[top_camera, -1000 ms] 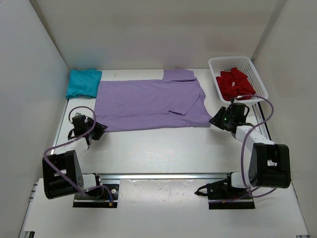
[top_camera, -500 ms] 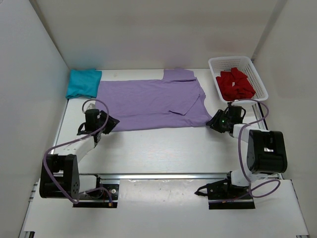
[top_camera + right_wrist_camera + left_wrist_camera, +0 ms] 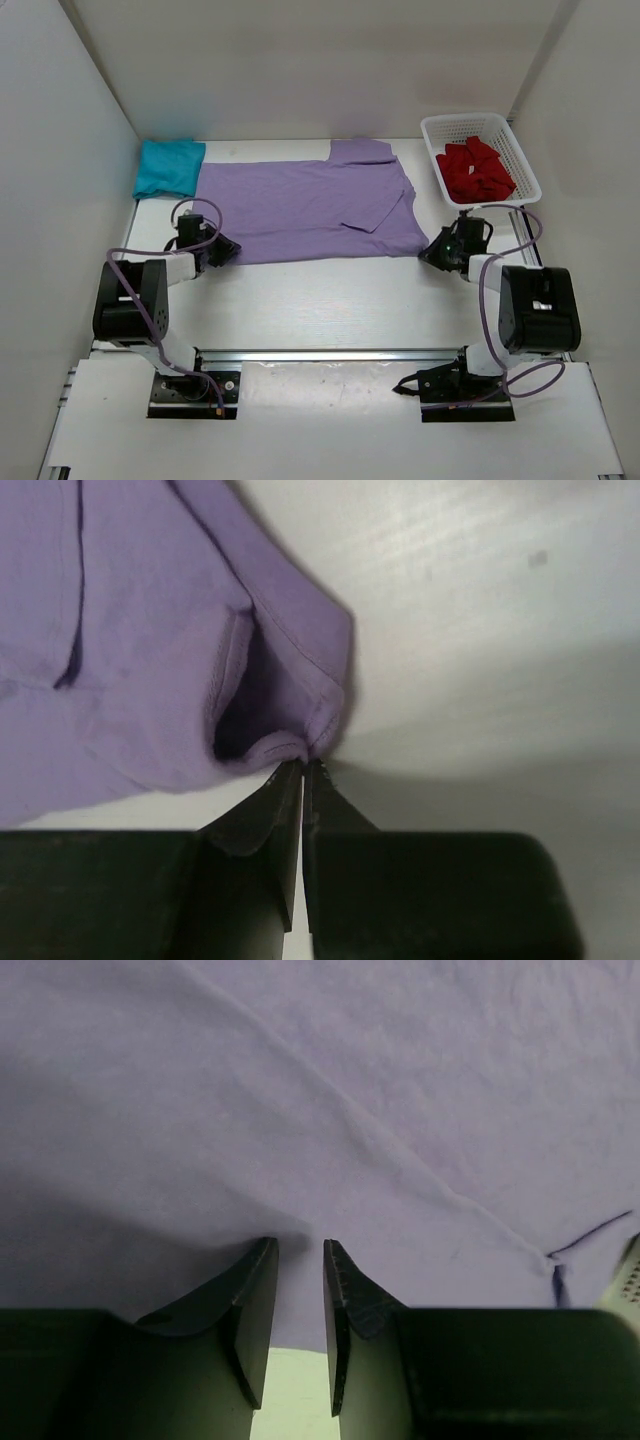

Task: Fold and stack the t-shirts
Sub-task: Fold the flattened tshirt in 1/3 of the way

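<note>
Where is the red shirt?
In the top view, the red shirt lies crumpled inside the white basket at the table's far right corner.

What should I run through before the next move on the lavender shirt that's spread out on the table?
1. Right gripper shut on the near right corner of the lavender purple cloth t-shirt: ok.
2. Left gripper closed on the near left hem: not ok, its jaws stand a narrow gap apart at the cloth edge.
3. Shirt body spread flat: ok.
4. Folded teal cloth t-shirt lying at the far left corner, beside the lavender one: ok.
5. Deep red cloth t-shirt inside the white plastic mesh basket, out of the way: ok.
</note>
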Robot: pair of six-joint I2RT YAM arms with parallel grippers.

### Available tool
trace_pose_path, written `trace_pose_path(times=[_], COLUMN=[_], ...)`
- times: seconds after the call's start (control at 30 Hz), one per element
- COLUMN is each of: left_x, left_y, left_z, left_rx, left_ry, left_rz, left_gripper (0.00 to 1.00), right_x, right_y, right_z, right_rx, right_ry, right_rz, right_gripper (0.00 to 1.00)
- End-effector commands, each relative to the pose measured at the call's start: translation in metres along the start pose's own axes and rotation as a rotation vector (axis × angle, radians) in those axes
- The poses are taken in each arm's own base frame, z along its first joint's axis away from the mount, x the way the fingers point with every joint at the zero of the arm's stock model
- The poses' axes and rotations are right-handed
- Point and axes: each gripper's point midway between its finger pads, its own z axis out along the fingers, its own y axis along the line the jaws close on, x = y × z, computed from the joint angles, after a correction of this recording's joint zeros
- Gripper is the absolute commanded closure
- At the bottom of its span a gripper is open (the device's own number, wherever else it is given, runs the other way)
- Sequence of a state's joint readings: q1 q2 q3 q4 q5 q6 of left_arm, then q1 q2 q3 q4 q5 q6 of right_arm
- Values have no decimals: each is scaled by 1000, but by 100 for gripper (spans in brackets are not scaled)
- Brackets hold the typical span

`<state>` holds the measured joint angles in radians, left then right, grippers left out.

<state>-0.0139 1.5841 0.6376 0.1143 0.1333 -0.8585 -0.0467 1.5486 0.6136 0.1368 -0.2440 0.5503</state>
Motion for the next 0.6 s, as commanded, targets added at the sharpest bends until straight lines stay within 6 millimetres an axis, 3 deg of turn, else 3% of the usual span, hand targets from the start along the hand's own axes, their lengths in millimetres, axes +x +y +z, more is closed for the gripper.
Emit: trace_pose_path(times=[0.0,0.03,0.1,0.17,0.2,0.27,0.33,0.37,0.47,0.53,0.57], left_x=[3,3,8,10,11,21,27,33,53,55,55], left_y=[33,32,50,58,62,63,67,70,76,80,81], left_z=[-8,-12,-23,-33,-38,-46,-56,-58,-75,-83,-85], left_rx=[-31,-7,-29,-40,-44,-15,-9,-15,-10,-6,-3], left_ry=[29,38,42,34,22,45,51,66,83,63,57], left_rz=[-116,-137,-165,-152,-160,-163,-160,-142,-102,-105,-103], left_gripper=[65,65,65,65,64,63,63,63,62,60,60], right_x=[18,30,36,62,62,83,84,99,106,110,107], right_y=[-11,-16,-17,-26,-26,-34,-29,-35,-16,-16,-18], right_z=[-22,-26,-41,-54,-62,-73,-88,-92,-107,-111,-112], right_rx=[43,41,20,-7,-19,-6,-36,-16,-72,-57,-44], right_ry=[2,21,9,43,25,47,9,47,5,-10,-22], right_rz=[25,45,61,125,135,163,157,185,188,196,189], right_gripper=[100,100,100,100,100,100,100,99,100,100,91])
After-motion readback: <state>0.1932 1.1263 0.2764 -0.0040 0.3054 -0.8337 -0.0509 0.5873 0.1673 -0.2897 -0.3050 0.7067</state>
